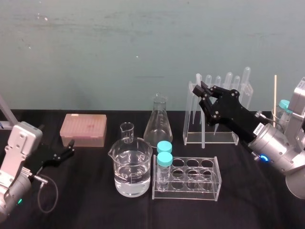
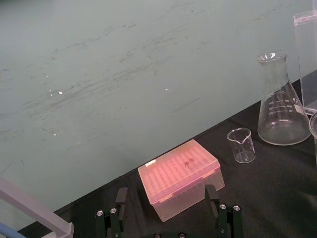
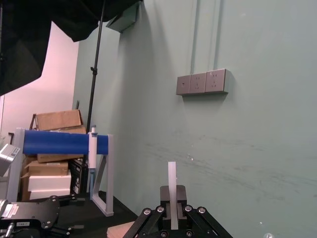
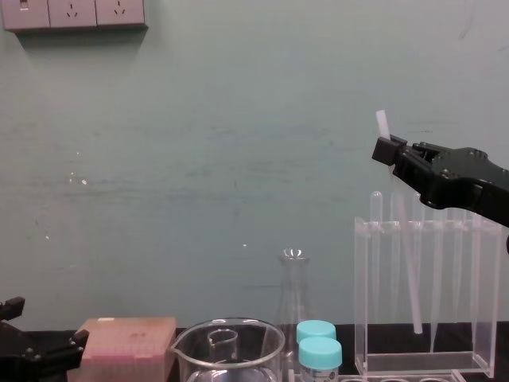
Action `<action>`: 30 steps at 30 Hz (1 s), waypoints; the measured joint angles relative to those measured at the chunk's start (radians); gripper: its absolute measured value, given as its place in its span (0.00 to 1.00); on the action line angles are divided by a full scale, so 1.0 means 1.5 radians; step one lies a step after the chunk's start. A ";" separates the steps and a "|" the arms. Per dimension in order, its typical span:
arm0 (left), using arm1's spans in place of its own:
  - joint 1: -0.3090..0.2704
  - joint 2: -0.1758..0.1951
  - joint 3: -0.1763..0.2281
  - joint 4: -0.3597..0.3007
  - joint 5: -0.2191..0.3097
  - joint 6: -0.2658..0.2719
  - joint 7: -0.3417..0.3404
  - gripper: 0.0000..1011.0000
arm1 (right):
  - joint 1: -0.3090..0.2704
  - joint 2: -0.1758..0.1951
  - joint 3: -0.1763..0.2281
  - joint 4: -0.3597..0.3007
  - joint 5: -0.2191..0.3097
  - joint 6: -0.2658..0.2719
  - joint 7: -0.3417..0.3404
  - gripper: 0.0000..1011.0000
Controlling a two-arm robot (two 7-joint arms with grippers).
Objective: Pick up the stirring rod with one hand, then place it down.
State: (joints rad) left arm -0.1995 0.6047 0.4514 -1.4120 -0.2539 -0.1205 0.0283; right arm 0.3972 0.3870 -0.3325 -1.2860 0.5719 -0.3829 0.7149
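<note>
At the right rear of the bench (image 1: 95, 205), the stirring rod (image 4: 402, 239) hangs tilted, its top leaning toward the robot's left and its lower length running down across the front of the clear rack (image 1: 212, 137) that holds the pipettes (image 1: 228, 81). The right claw (image 1: 201, 89) is closed on the rod close to its upper end. A short stub of rod projects above the fingers, as the right wrist view confirms. In the chest view the lower tip appears to stop short of the rack's base, but whether it touches the bench cannot be told. The pick-up is judged complete, with a one-handed grip secure near the top. The set-down is not yet done, and the long free length below the grip may swing against the rack or the conical flask (image 1: 158, 125) nearby. The left claw (image 1: 69, 151) lies low at the left of the bench, fingers spread and empty, facing the pink box (image 1: 83, 130) and taking no part
</note>
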 joint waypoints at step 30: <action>0.000 0.000 0.000 0.000 0.000 0.000 0.000 0.99 | 0.000 0.000 0.000 0.000 0.000 0.000 0.000 0.07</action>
State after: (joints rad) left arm -0.1995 0.6047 0.4514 -1.4120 -0.2539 -0.1205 0.0283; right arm 0.3972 0.3870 -0.3325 -1.2860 0.5720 -0.3829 0.7149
